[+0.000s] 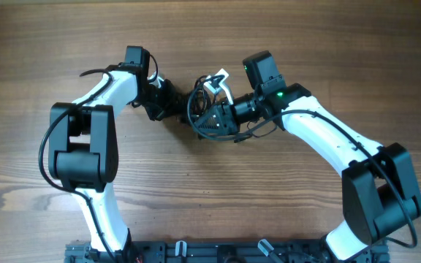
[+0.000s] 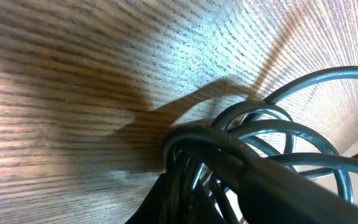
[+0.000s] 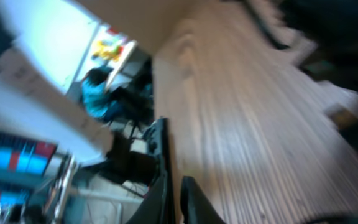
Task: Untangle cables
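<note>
As the overhead camera looked down on the brown wood-grain table, the two white-and-black arms met near its far middle, with the bunch of thin black flexible cables lying between their tips. The left gripper reached in from the left, touching that bunch, its fingers drawn close together. The right gripper came in from the right, its tip well above the table. A small white part of the right gripper stuck out at the far side of the bunch, just beside the right arm's wrist.

In the left wrist view, the cables filled the lower right, very near the lens, gathered into a tight bundle at the bottom edge and fanning into several loops above the table; the bundle looked pinched there, though the fingers themselves were hard to make out.

In the right wrist view, heavily blurred, the right gripper showed two dark fingers a narrow gap apart, nothing visible between them, over the table
</note>
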Robot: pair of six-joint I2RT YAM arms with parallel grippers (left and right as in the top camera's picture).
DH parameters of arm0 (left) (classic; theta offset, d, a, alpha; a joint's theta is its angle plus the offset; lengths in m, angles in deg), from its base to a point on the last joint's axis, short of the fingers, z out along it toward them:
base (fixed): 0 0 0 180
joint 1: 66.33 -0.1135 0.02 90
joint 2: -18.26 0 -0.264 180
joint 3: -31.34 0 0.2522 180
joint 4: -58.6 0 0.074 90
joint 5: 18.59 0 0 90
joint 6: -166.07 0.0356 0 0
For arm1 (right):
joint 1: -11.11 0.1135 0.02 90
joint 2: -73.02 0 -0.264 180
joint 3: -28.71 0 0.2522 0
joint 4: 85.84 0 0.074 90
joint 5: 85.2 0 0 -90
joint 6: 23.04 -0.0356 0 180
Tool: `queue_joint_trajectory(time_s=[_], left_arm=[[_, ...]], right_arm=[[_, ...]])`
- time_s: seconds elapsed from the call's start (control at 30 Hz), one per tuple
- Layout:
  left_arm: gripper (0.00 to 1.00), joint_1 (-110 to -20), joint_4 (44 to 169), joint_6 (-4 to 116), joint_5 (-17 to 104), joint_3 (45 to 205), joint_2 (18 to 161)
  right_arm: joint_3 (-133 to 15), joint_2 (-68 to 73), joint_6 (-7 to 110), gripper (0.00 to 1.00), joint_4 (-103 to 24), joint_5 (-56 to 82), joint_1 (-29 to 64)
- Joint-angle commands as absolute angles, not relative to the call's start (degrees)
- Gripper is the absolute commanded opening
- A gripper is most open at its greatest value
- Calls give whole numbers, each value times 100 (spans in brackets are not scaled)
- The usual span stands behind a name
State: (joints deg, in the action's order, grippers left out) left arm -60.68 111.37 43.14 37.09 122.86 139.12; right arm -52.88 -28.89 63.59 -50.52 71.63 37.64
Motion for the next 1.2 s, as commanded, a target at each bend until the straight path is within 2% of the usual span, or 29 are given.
queue_joint_trajectory(time_s=[0.0, 0.2, 0.37, 0.53, 0.7, 0.87, 0.97, 1.17], left_arm=[[7, -6158, 11137, 4255, 4384, 12235, 14008], [8, -6158, 11137, 4255, 4384, 12235, 14008], [8, -6158, 11137, 4255, 4384, 12235, 14008], [8, -6158, 11139, 4258, 4384, 12235, 14008], [8, -6158, 11139, 4258, 4384, 12235, 14008], [8, -6158, 11139, 4255, 4384, 12235, 14008], [8, -6158, 11139, 4255, 4384, 12235, 14008], [8, -6158, 11139, 4258, 4384, 12235, 14008]], right_arm=[[-5295, -2788, 4772, 27, -4967, 5683, 3772], [-5290, -2793, 4245, 31, -4917, 4918, 4065], [-5290, -2793, 3627, 37, -4858, 3410, 4612], [-5290, -2793, 3327, 38, -4307, 1817, 5003], [-5290, -2793, 2892, 38, -3734, 365, 4975], [-5290, -2793, 2750, 38, -3725, 291, 4968], [-5290, -2793, 2752, 39, -3909, 1100, 4968], [-5290, -2795, 2757, 39, -4093, 1130, 4979]])
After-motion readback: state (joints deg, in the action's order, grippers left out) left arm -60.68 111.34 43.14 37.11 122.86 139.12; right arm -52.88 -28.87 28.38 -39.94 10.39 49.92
